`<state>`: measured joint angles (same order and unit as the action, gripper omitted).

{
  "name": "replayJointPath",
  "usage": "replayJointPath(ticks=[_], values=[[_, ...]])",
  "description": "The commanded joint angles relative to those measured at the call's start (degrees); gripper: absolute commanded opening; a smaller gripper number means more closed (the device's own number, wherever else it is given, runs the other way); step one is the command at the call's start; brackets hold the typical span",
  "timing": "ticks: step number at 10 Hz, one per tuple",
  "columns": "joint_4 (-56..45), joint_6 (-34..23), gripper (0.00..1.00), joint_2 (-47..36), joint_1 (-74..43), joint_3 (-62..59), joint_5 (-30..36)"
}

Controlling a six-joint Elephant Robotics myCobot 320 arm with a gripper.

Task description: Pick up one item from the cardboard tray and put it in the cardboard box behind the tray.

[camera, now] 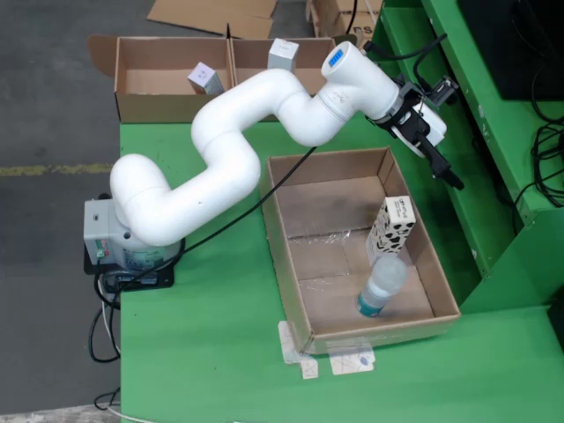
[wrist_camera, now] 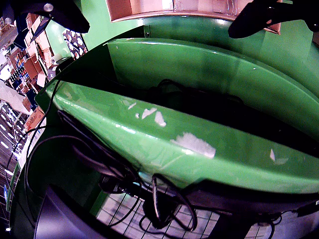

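In the fixed view an open cardboard tray lies on the green table. Inside it a white carton with black spots stands by the right wall, and a clear water bottle with a blue label lies in front of it. My gripper hangs beyond the tray's far right corner, over the green side frame, away from both items. In the wrist view its two black fingers stand wide apart with nothing between them. The cardboard box sits at the back left.
The back box holds two small pale cartons. A green frame with cables runs along the table's right side. The arm's base stands at the table's left edge. Tape scraps lie by the tray's front.
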<state>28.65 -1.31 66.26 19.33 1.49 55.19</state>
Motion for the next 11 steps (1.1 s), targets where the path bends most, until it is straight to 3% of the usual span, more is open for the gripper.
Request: replayJointPath(ticks=[1,11], values=[[0.68,0.0,1.0,0.41,-0.89,-1.49,-0.59],[0.68,-0.01,1.0,7.49,-2.11,-1.49,-0.59]])
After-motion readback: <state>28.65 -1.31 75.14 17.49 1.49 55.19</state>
